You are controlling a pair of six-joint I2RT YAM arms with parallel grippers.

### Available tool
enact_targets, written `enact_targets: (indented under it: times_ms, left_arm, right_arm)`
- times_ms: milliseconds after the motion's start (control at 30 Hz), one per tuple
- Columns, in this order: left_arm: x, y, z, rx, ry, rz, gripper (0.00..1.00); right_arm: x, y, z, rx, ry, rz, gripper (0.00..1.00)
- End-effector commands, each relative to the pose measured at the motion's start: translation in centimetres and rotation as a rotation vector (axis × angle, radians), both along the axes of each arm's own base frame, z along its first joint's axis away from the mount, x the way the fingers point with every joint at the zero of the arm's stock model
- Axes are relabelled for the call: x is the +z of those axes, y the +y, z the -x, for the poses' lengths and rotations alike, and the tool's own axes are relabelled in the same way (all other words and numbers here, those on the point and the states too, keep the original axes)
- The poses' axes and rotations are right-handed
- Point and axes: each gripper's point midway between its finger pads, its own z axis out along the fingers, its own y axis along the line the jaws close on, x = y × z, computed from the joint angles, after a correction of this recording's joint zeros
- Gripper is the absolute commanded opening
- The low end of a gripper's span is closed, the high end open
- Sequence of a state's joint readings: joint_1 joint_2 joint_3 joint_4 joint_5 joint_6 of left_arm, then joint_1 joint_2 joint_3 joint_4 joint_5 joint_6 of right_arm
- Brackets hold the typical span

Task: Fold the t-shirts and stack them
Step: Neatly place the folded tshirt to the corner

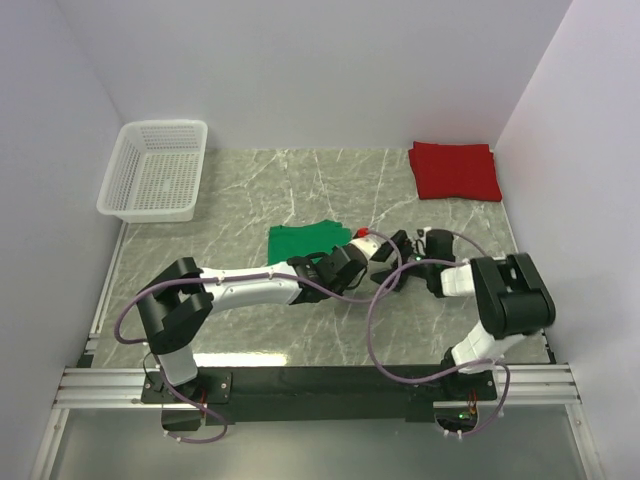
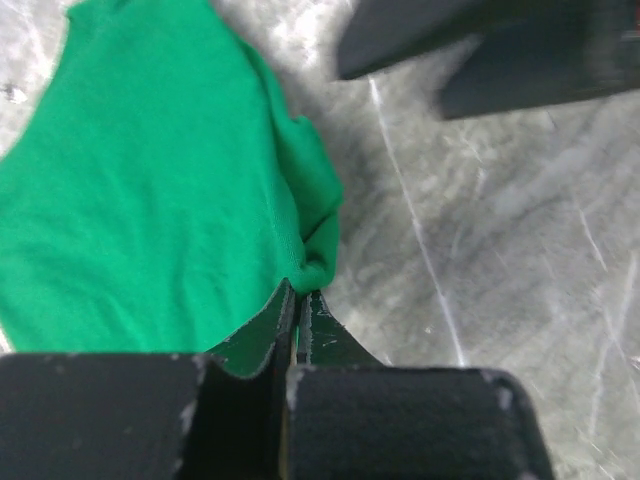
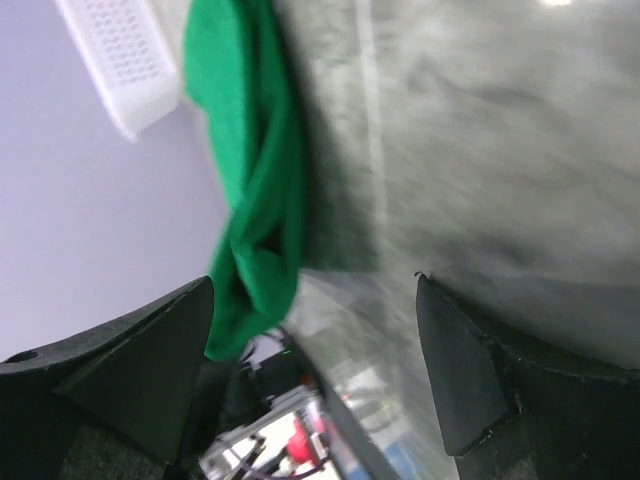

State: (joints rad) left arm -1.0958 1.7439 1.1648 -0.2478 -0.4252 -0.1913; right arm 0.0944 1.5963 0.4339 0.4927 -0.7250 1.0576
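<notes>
Left gripper (image 2: 297, 300) pinching green shirt (image 2: 150, 200) edge, at table (image 1: 250, 340) centre. Right gripper (image 3: 312, 290) spread wide, empty, just beside. Red shirt (image 1: 455, 170) folded, far right. Advise: lift low, carry edge across evenly, avoid bunching.

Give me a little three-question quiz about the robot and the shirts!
1. True or false: the red t-shirt lies folded at the far right.
2. What is the left gripper pinching? A) the red t-shirt B) the green t-shirt C) nothing
3. Fill in: the right gripper is ____.

Key: 1 true; 2 B; 3 open.
</notes>
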Motion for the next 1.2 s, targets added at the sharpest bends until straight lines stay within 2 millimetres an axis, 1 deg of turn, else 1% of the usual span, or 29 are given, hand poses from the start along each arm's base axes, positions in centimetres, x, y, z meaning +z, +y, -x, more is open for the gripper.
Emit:
enact_targets:
  times_ms: [0, 100, 133, 167, 233, 267, 300, 433, 467, 533, 567, 600, 633, 667, 700, 733, 767, 800, 833, 867, 900, 933, 967, 1000, 1033, 1067, 1100, 1133, 1167]
  left_arm:
    - [1.1, -1.0, 0.6, -0.019, 0.022, 0.071, 0.02]
    - [1.1, -1.1, 0.6, -0.011, 0.024, 0.076, 0.03]
    - [1.0, -1.1, 0.6, -0.011, 0.026, 0.076, 0.03]
    - [1.1, -1.1, 0.6, -0.012, 0.027, 0.081, 0.03]
    - [1.1, -1.3, 0.7, -0.009, 0.031, 0.09, 0.03]
    - [1.2, -1.3, 0.6, -0.008, 0.03, 0.093, 0.03]
    - [1.3, -1.5, 0.7, -0.01, 0.035, 0.101, 0.03]
    - [1.8, -2.2, 0.7, -0.015, 0.04, 0.132, 0.03]
    - [2.1, -2.5, 0.7, -0.019, 0.04, 0.141, 0.03]
    - [2.2, -2.7, 0.7, -0.022, 0.046, 0.156, 0.03]
    - [2.4, -2.9, 0.7, -0.022, 0.046, 0.164, 0.04]
    - [2.3, -2.9, 0.7, -0.017, 0.046, 0.162, 0.04]
    - [2.4, -2.9, 0.6, -0.009, 0.044, 0.163, 0.04]
    - [2.5, -2.9, 0.4, -0.004, 0.04, 0.163, 0.06]
    - [2.4, -3.0, 0.4, 0.002, 0.041, 0.16, 0.07]
    - [2.5, -3.0, 0.2, 0.01, 0.039, 0.163, 0.08]
    - [2.8, -3.1, -0.1, 0.022, 0.041, 0.177, 0.13]
    - [2.7, -3.0, -0.2, 0.029, 0.049, 0.181, 0.18]
    - [2.9, -3.1, -0.5, 0.038, 0.054, 0.194, 0.23]
    - [3.1, -2.9, -0.9, 0.049, 0.065, 0.209, 0.34]
    - [3.6, -3.0, -1.0, 0.055, 0.07, 0.24, 0.41]
    - [3.8, -2.7, -1.3, 0.062, 0.076, 0.255, 0.47]
    - [4.1, -2.0, -1.7, 0.083, 0.09, 0.282, 0.61]
    - [4.3, -1.6, -2.0, 0.095, 0.095, 0.298, 0.66]
    - [4.6, -0.7, -2.8, 0.122, 0.097, 0.314, 0.76]
    - [4.2, 0.0, -2.7, 0.139, 0.126, 0.328, 0.8]
    - [5.3, 0.8, -3.1, 0.154, 0.119, 0.361, 0.83]
    - [5.6, 2.4, -4.3, 0.201, 0.121, 0.38, 0.9]
    - [6.2, 3.7, -4.5, 0.236, 0.124, 0.409, 0.92]
  right_arm:
    - [0.6, 2.7, -1.7, 0.009, -0.025, -0.083, 0.89]
    - [0.6, 4.7, -2.4, 0.033, -0.01, -0.111, 0.89]
    - [0.6, 5.7, -2.2, 0.057, -0.008, -0.113, 0.89]
    - [1.0, 6.2, -2.8, 0.054, -0.02, -0.116, 0.89]
    - [0.7, 7.4, -2.7, 0.082, -0.005, -0.105, 0.89]
    - [0.9, 7.9, -3.3, 0.091, -0.026, -0.092, 0.89]
    - [0.4, 8.3, -3.0, 0.104, -0.004, -0.077, 0.89]
    - [-0.3, 9.8, -3.3, 0.139, -0.001, -0.032, 0.88]
    - [0.0, 10.4, -3.4, 0.156, -0.014, -0.03, 0.87]
    - [-0.8, 10.9, -3.4, 0.172, 0.003, -0.009, 0.83]
    - [-0.5, 11.2, -3.8, 0.19, -0.024, 0.006, 0.8]
    - [-1.5, 11.3, -3.3, 0.207, 0.018, 0.039, 0.74]
    - [-1.8, 11.2, -3.3, 0.214, 0.02, 0.065, 0.7]
    - [-1.5, 11.3, -3.8, 0.232, -0.007, 0.085, 0.67]
    - [-1.9, 11.2, -3.5, 0.241, 0.006, 0.102, 0.56]
    - [-2.1, 10.8, -3.6, 0.238, 0.008, 0.123, 0.51]
    - [-1.6, 10.8, -4.0, 0.256, -0.03, 0.15, 0.44]
    - [-2.1, 10.4, -3.7, 0.268, -0.009, 0.184, 0.29]
    - [-2.3, 10.0, -4.1, 0.292, -0.046, 0.236, 0.2]
    - [-1.7, 9.9, -5.0, 0.297, -0.075, 0.263, 0.11]
    - [-2.3, 9.3, -4.6, 0.312, -0.041, 0.308, 0.02]
    - [-2.3, 8.7, -5.2, 0.313, -0.05, 0.336, 0.0]
    - [-2.3, 8.0, -5.9, 0.328, -0.062, 0.392, 0.0]
    - [-2.3, 7.4, -6.4, 0.329, -0.067, 0.421, 0.0]
    - [-1.5, 6.8, -7.9, 0.332, -0.113, 0.453, 0.0]
    - [-1.6, 5.9, -8.8, 0.318, -0.118, 0.493, 0.0]
    - [-1.7, 5.0, -8.9, 0.325, -0.099, 0.524, 0.0]
    - [-1.5, 4.3, -9.6, 0.344, -0.127, 0.562, 0.0]
    - [-0.5, 3.3, -11.5, 0.325, -0.157, 0.582, 0.0]
